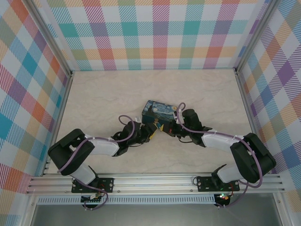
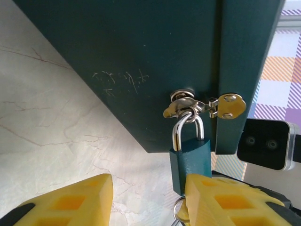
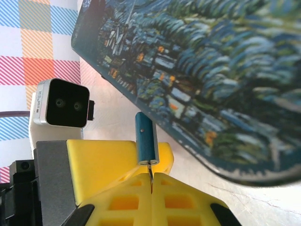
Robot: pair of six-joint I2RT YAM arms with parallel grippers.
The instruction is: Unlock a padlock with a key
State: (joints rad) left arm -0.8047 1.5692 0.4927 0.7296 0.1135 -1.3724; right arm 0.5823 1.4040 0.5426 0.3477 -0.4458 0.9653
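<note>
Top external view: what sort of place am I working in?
Probably a purpose-built robot test cell, not a home or shop: plaid-patterned walls on an aluminium frame, a marble-look tabletop, and two arms bolted to a rail.

The padlock (image 2: 190,162) is teal-blue with a silver shackle, the key (image 3: 150,168) silver. The tin (image 3: 211,70) bears a swirling blue print; the left pincer (image 2: 148,200) and right pincer (image 3: 151,186) are yellow.

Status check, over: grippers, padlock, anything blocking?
Left gripper jaws open, padlock beside one. Right gripper shut on the key, tip at padlock's underside. Shackle closed through the hasp on the tin. No obstruction seen.
</note>
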